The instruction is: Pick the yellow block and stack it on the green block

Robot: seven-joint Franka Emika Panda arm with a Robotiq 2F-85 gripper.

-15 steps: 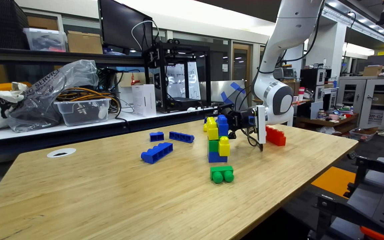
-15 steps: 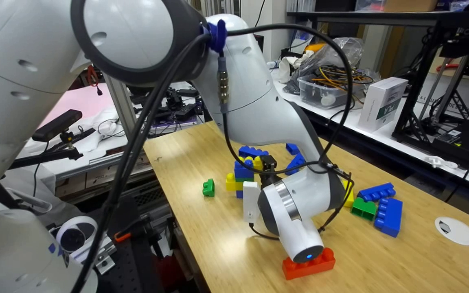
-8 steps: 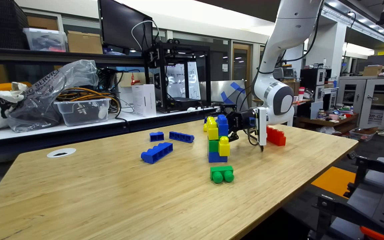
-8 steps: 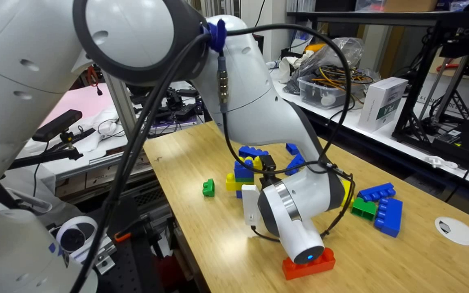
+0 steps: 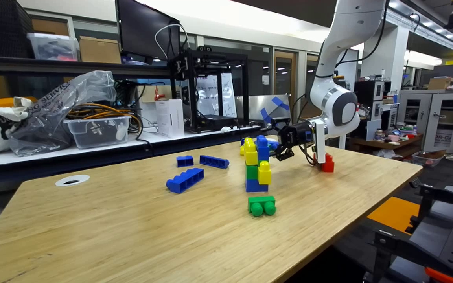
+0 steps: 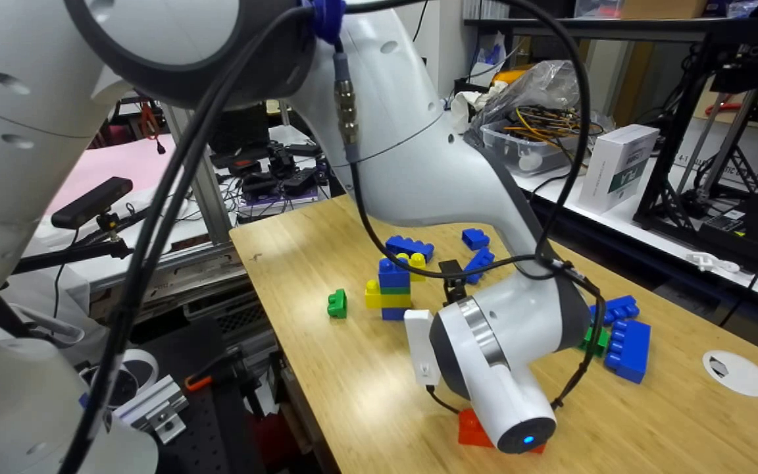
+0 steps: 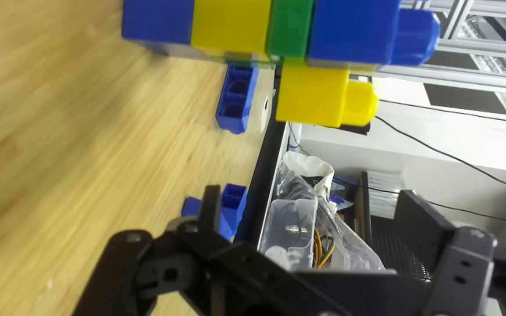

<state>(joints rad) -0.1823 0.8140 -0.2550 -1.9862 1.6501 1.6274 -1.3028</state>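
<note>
A block tower stands on the table. A yellow block point(image 5: 251, 152) sits upright on the green block point(image 5: 251, 171), beside a blue block point(image 5: 263, 152) on the same level. A lower yellow block point(image 5: 264, 173) and a blue base point(image 5: 256, 185) are beneath. In the wrist view the upper yellow block point(image 7: 312, 94) stands just past the green layer point(image 7: 291, 28). My gripper point(image 5: 277, 139) is open and empty, with the tower ahead of its fingertips. In the wrist view the gripper point(image 7: 316, 215) shows its two fingers wide apart with nothing between them.
A loose green block point(image 5: 262, 205) lies in front of the tower. Blue blocks point(image 5: 185, 180) lie beyond it. A red block point(image 6: 474, 429) is under the wrist. More blue point(image 6: 628, 350) and green blocks point(image 6: 595, 340) lie by the arm. A shelf with a plastic bin point(image 5: 98, 131) borders the table.
My gripper has spread its fingers and backed away from the tower, rising slightly. The upper yellow block has stayed in place on the tower.
</note>
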